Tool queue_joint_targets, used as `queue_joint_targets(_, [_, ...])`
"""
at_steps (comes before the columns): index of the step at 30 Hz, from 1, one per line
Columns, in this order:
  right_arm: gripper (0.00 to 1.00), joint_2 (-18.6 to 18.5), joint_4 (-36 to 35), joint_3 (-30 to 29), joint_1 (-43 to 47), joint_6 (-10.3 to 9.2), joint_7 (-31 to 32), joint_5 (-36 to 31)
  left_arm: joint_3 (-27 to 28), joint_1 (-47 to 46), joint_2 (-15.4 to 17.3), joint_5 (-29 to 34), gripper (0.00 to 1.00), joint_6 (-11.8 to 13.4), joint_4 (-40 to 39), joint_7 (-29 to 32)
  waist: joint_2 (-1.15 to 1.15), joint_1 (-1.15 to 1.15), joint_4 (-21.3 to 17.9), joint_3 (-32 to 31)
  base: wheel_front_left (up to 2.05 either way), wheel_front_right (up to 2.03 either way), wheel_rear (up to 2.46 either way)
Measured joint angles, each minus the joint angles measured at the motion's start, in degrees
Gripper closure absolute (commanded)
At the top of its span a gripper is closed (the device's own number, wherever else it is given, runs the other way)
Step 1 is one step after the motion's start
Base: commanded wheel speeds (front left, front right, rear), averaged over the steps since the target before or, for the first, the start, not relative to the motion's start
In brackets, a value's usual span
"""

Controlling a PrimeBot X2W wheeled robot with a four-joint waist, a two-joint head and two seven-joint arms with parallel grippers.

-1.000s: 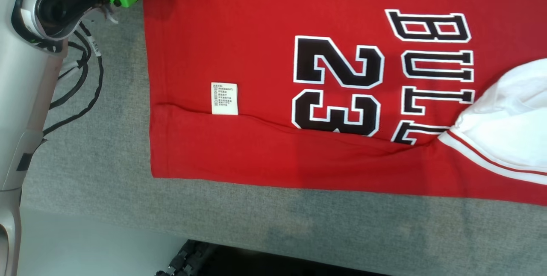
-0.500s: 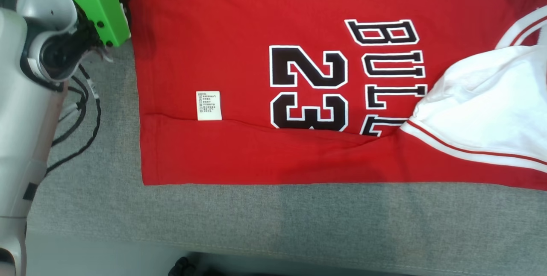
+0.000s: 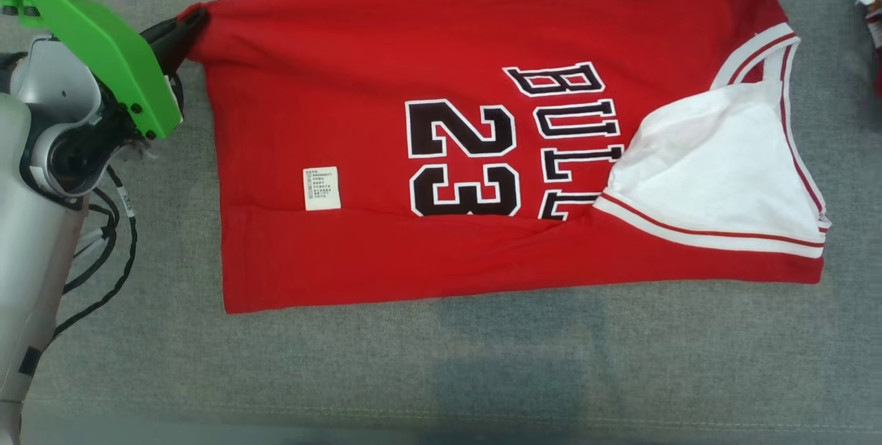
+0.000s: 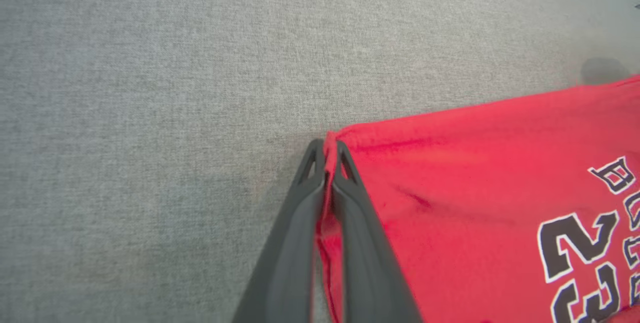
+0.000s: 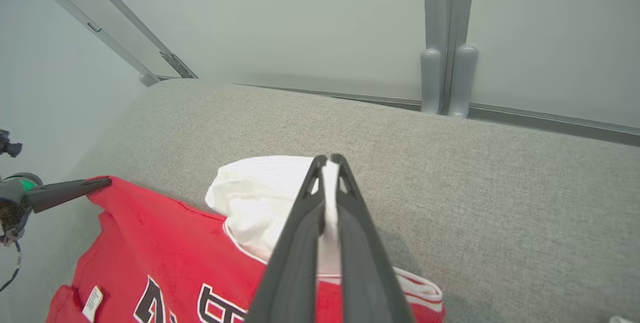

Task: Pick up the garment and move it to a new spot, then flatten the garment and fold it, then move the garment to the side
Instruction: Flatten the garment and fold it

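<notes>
Materials, as I see them from my station: garment (image 3: 358, 52), matt red knit cloth with smooth white trim; label (image 3: 322, 189), white, cloth or paper, I cannot tell; covering (image 3: 482, 362), coarse grey woven fabric; left gripper (image 4: 327, 144), matt dark plastic; bracket (image 3: 103, 52), smooth green plastic; posts (image 5: 440, 23), grey painted metal.

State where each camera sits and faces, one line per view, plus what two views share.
Head view: on the head, looking down at the jersey on the grey cushion; left forearm and left gripper at left.
Left wrist view: along the left gripper, clamped on the jersey's corner.
Right wrist view: along the right gripper, shut on the jersey's white fabric, facing the wall.
Shared: head and right wrist views both show the care label.
</notes>
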Motion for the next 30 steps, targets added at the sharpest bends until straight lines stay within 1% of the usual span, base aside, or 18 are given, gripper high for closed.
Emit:
queue_joint_targets(10, [1.00,-0.7,-4.7,-1.2,10.2,0.04,-3.7,2.3,-0.1,4.6,0.8,-0.8,1.00,-0.7,-4.4,-2.4,0.00,0.00,-3.2,-3.7,0.00,0.00,0.00])
queue_joint_targets(20, [1.00,-3.2,-10.5,-3.5,19.8,-0.14,-7.2,3.6,-1.4,10.3,3.8,-0.9,1.00,-1.3,-9.0,-4.3,0.00,0.00,-4.4,-5.3,0.00,0.00,0.00])
queue_joint_targets(25, [1.00,-2.8,-13.8,-3.9,26.7,-1.45,-9.6,4.9,-1.2,14.4,5.4,-0.7,1.00,-1.4,-10.7,-6.8,0.00,0.00,-4.5,-6.1,0.00,0.00,0.00])
queue_joint_targets(30, [1.00,-2.0,-17.3,-4.1,33.3,-2.58,-12.1,5.4,0.0,18.6,5.3,-0.6,1.00,-1.4,-12.8,-10.1,0.00,0.00,-4.5,-6.6,0.00,0.00,0.00])
